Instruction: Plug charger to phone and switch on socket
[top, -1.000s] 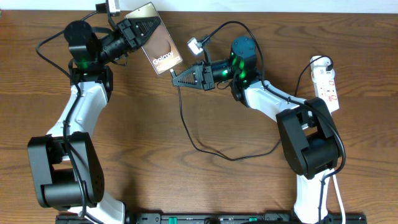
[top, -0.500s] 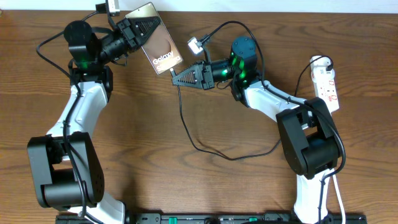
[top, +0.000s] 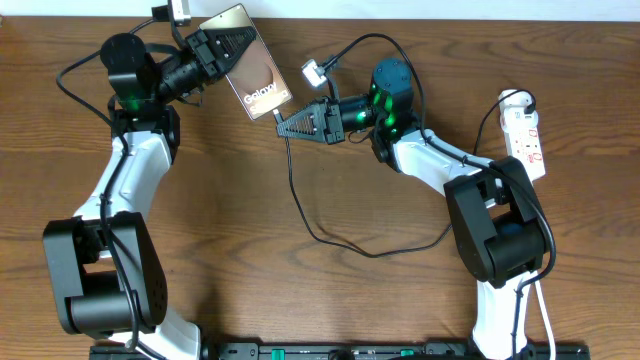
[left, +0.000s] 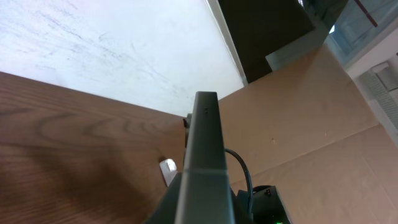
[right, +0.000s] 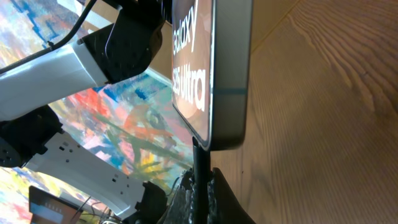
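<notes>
My left gripper (top: 222, 52) is shut on the phone (top: 255, 72) and holds it tilted above the table at the back; its "Galaxy" lettering faces up. In the left wrist view the phone's (left: 202, 162) edge fills the middle. My right gripper (top: 287, 124) is shut on the charger's plug tip (right: 200, 163), which meets the phone's (right: 214, 68) lower edge. The charger cable (top: 330, 238) loops over the table toward the right arm. The socket (top: 524, 132), a white power strip, lies at the far right, away from both grippers.
A small white camera sits on a bracket behind the right gripper. The socket's white cord (top: 545, 310) runs down the right edge by the right arm's base. Cardboard panels (left: 311, 124) stand behind the table.
</notes>
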